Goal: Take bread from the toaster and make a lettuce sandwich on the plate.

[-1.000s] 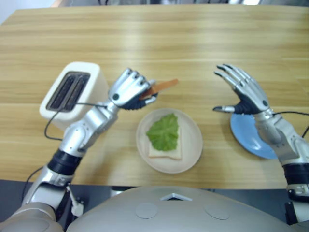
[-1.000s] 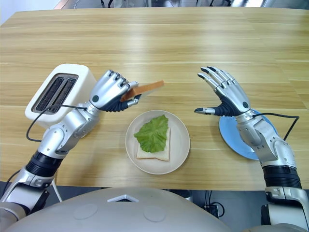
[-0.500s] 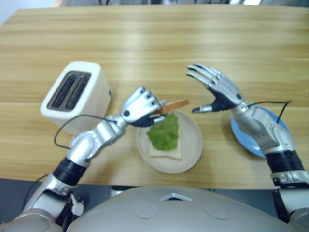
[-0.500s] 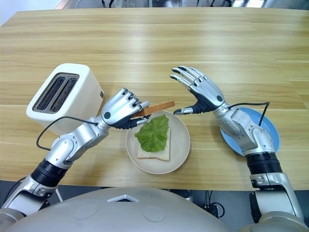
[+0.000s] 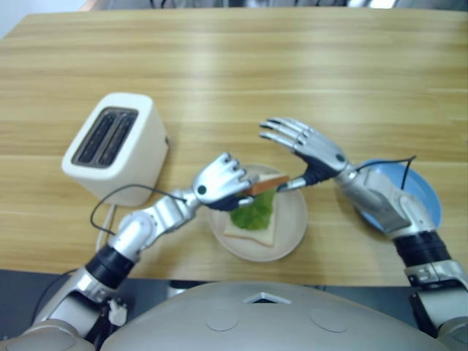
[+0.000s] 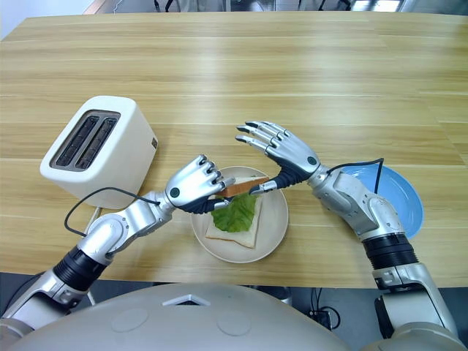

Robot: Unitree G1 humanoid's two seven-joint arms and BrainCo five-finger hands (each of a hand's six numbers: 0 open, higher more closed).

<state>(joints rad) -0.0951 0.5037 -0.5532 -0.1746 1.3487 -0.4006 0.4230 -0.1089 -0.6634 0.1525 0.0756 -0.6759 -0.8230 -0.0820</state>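
**A:** Left hand [image 6: 191, 191] curled, pinching a toast slice [image 6: 245, 186] by one end. Why there?

**B:** Judging by the task, it's the top layer. Well clear of the toaster [image 6: 99, 150], it hangs steeply tilted just over the plate [image 6: 276, 219], above the lettuce [image 6: 235, 213] on the bottom slice [image 6: 238, 235].

**A:** Right hand [image 6: 281, 150]?

**B:** Spread, empty, thumb just beside the slice's free end, likely to steady it.

The left hand [image 6: 191, 191], gripping a toast slice [image 6: 245, 186], and the spread right hand [image 6: 281, 150] crowd the air over the plate [image 6: 276, 219]. The toaster [image 6: 95, 150] stands left, a blue plate [image 6: 406, 197] lies right, and bare bench [image 6: 219, 66] stretches wide beyond.
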